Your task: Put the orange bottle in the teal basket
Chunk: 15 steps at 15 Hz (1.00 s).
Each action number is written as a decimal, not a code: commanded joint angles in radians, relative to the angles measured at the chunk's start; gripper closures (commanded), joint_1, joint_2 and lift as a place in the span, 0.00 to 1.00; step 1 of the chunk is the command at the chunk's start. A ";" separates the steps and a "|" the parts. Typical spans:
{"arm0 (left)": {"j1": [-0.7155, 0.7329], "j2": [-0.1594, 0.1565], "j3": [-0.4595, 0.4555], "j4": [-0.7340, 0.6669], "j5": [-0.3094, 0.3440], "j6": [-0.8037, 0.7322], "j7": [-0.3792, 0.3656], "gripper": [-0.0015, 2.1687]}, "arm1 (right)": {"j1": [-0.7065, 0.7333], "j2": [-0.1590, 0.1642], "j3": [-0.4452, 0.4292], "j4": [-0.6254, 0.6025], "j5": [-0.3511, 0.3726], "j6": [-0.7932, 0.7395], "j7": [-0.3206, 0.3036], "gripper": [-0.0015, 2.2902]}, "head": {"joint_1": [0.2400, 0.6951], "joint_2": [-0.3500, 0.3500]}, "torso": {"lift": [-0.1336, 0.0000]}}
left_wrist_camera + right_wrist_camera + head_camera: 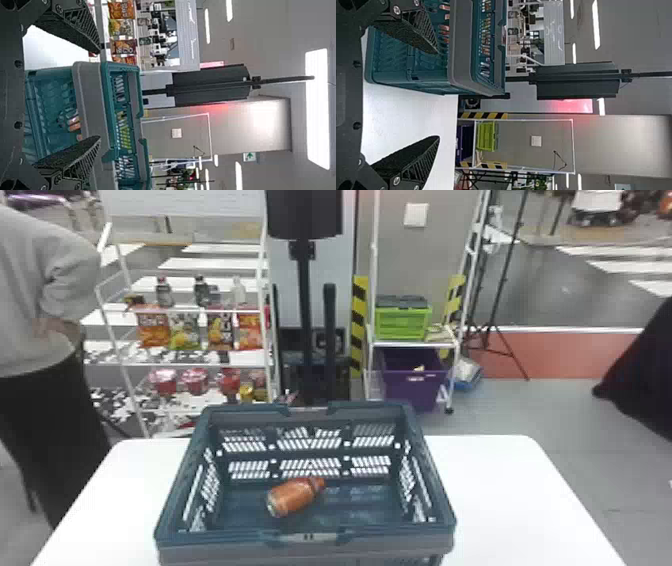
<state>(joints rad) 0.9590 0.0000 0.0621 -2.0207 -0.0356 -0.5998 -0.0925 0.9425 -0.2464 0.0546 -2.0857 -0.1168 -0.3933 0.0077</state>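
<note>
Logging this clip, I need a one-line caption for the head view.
Orange bottle lying on its side in the basket on a table.

My head view's bottom edge crops the teal basket and worktop; in my left wrist view, the basket's slatted wall partly hides the orange bottle.

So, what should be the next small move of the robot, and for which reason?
Probably ease the left end effector and right end effector slightly back from the teal basket: the orange bottle lies on its side inside it, and both end effectors are open and empty.
</note>
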 commanded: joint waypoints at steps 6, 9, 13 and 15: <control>0.024 -0.003 -0.013 -0.006 0.003 -0.011 -0.001 0.07 | -0.021 -0.019 0.016 0.001 -0.012 0.003 0.000 0.06 | 0.57 0.50 | 1.00; 0.027 -0.003 -0.011 -0.003 0.010 -0.011 -0.001 0.07 | -0.019 -0.019 0.016 0.001 -0.014 0.003 0.000 0.06 | 0.57 0.50 | 1.00; 0.035 -0.003 -0.011 -0.003 0.010 -0.011 -0.001 0.07 | -0.010 -0.019 0.018 -0.004 -0.014 0.000 0.000 0.06 | 0.57 0.50 | 1.00; 0.038 -0.003 -0.011 -0.003 0.011 -0.011 -0.001 0.07 | -0.007 -0.019 0.019 -0.005 -0.014 0.000 0.000 0.06 | 0.57 0.50 | 1.00</control>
<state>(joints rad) 0.9952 0.0000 0.0506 -2.0230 -0.0253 -0.6112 -0.0936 0.9336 -0.2654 0.0723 -2.0893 -0.1304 -0.3933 0.0077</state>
